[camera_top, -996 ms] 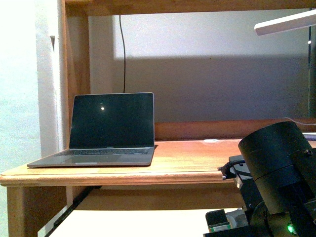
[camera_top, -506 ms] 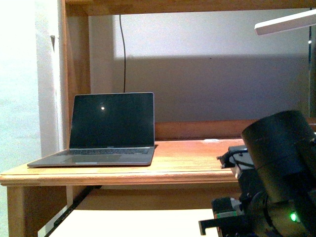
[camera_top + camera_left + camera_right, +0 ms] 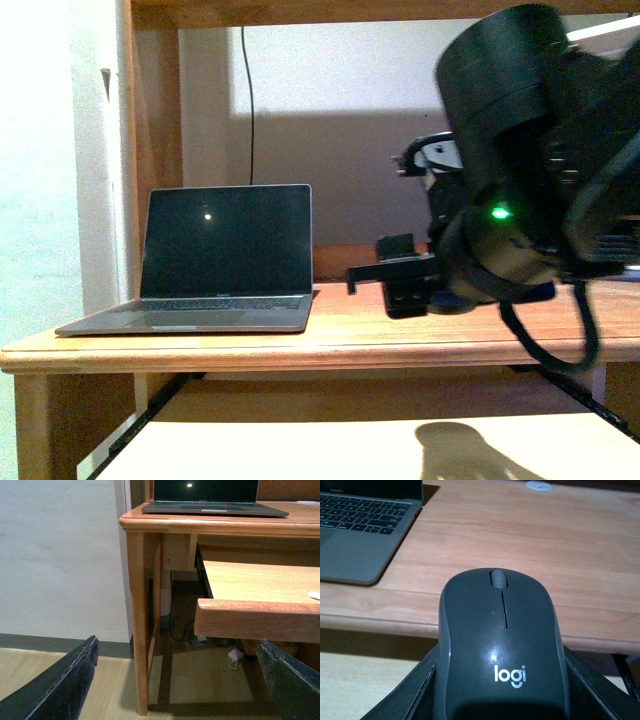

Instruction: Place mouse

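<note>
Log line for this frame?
right gripper: shut on mouse, held near desk edge, right of laptop | left gripper: open, empty | status: not placed

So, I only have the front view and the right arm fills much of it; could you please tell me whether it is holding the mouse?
Observer: Yes, the right wrist view shows the mouse between the right gripper's fingers, logi logo showing.
Operator: Thank you; is there free desk ahead of it?
Observer: Bare wood of the desk lies ahead of its scroll wheel; a small white disc sits at the far edge.
Operator: And the other arm?
Observer: The left gripper is open and empty, low beside the desk leg.
</note>
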Action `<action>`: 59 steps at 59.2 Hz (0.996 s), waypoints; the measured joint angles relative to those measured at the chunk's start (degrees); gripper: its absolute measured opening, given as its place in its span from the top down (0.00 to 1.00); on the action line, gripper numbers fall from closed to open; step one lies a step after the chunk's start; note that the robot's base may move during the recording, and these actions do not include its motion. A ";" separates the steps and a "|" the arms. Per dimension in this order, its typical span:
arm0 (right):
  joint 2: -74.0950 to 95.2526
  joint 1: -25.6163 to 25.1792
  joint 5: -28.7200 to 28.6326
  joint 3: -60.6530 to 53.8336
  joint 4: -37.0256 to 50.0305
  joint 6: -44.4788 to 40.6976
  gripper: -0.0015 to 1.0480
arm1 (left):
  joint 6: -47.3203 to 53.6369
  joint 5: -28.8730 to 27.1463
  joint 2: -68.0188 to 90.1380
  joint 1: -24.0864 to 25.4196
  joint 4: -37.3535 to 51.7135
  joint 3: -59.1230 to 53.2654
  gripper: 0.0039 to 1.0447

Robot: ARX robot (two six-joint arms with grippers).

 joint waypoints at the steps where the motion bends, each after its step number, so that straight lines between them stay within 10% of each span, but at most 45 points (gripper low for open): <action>1: 1.40 0.24 0.46 1.77 -0.50 -0.17 0.47 | 0.00 0.00 0.00 0.00 0.00 -0.02 0.07; 13: 14.51 1.77 5.25 17.66 -3.69 -4.37 0.47 | 0.00 0.00 0.00 0.00 0.00 -0.02 0.07; 14: 32.26 2.32 8.74 43.12 -12.61 -8.85 0.47 | 0.00 0.00 0.00 0.00 0.00 -0.02 0.07; 15: 33.38 2.32 8.98 44.92 -13.33 -9.09 0.47 | 0.00 0.00 0.00 0.00 0.00 0.00 0.07; 44: 45.90 -0.57 12.63 64.08 -21.38 -11.76 0.47 | 0.00 0.00 0.00 0.00 0.00 0.00 0.07; 59: 42.95 -1.73 10.10 59.17 -17.88 -10.60 0.08 | 0.00 0.00 0.00 0.00 0.00 -0.02 0.07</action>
